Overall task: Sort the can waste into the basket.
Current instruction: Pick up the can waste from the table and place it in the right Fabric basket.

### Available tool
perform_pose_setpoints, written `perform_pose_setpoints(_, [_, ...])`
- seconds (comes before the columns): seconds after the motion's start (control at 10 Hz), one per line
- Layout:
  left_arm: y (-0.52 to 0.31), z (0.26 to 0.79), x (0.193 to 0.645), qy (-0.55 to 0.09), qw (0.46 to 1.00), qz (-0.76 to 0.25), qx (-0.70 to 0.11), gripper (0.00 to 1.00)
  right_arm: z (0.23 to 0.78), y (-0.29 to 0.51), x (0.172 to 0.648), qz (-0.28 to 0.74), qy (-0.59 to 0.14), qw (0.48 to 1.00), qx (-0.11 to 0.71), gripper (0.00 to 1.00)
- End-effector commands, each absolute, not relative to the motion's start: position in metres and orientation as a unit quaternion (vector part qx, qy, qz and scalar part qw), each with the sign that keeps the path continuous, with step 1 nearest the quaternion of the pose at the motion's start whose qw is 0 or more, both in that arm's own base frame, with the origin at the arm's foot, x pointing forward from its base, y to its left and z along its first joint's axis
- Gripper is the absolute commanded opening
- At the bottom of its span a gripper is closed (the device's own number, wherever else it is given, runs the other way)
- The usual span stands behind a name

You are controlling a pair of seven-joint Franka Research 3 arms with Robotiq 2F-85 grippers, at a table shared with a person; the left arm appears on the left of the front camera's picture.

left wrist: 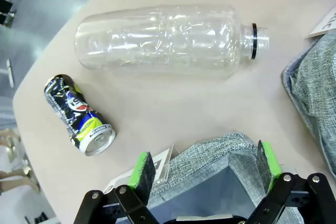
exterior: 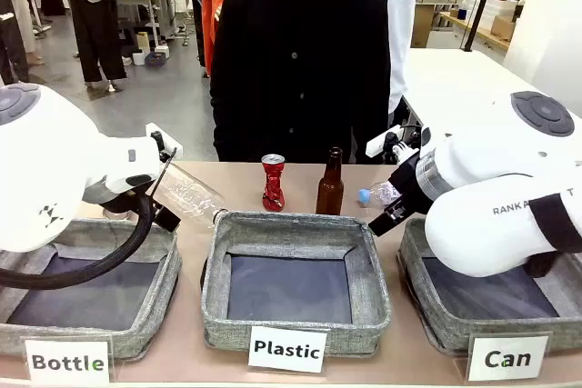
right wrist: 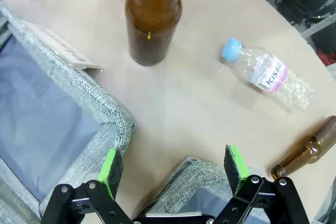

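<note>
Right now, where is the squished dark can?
In the left wrist view, the dark can lies on the table at picture left, beside the big clear bottle.

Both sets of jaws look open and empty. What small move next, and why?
Probably ease the right gripper toward the red crushed can with the silver top, steering clear of the upright brown glass bottle beside it. Its jaws stand open and empty over the corner of the grey woven basket signed Can, so the carry back looks short.
</note>
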State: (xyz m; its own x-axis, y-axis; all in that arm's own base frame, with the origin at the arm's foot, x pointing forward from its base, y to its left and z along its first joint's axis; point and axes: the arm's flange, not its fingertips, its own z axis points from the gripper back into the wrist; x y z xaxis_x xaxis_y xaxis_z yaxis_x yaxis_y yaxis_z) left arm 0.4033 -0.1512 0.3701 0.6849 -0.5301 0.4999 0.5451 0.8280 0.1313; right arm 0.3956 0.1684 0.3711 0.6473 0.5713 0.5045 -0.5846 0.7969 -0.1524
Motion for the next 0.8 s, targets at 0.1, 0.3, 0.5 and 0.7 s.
perform_pose_setpoints(0.1, [-0.1513,0.3702,0.4033,-0.268,0.918,-0.293,-0.014,1.0,0.3711,0.1684,0.3956,0.318,-0.274,0.907,0.012,1.0])
perform_pose_setpoints(0.3, [-0.1513,0.3702,0.4033,-0.268,0.918,-0.293,-0.014,1.0,0.3711,0.1684,0.3956,0.318,-0.274,0.907,0.012,1.0])
perform_pose_setpoints(0.5, [-0.1513,0.3702,0.4033,-0.268,0.918,-0.293,-0.014,1.0,0.3711,0.1684,0.3956,0.318,-0.274,0.907,0.012,1.0])
perform_pose_setpoints(0.7, [-0.1513,0.3702,0.4033,-0.268,0.918,-0.293,-0.014,1.0,0.3711,0.1684,0.3956,0.318,-0.274,0.907,0.012,1.0])
